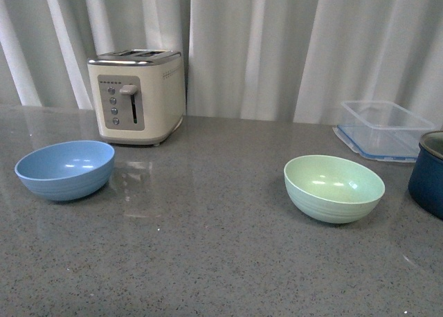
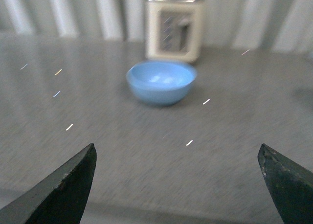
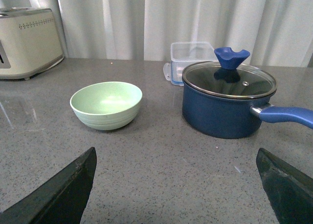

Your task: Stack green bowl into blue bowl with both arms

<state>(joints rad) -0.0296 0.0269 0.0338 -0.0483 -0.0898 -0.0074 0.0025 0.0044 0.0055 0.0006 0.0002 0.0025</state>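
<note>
Task not yet starting: green bowl sitting empty on counter, right of centre, near pot; blue bowl sitting far left, near toaster; bowls well apart. Wrist views: left gripper facing blue bowl, fingers standing wide apart, holding nothing; right gripper facing green bowl, likewise spread. Remaining: grasping, lifting, nesting green in blue. Grey speckled counter reflecting light; white curtain hanging behind; clear container lying right rear
</note>
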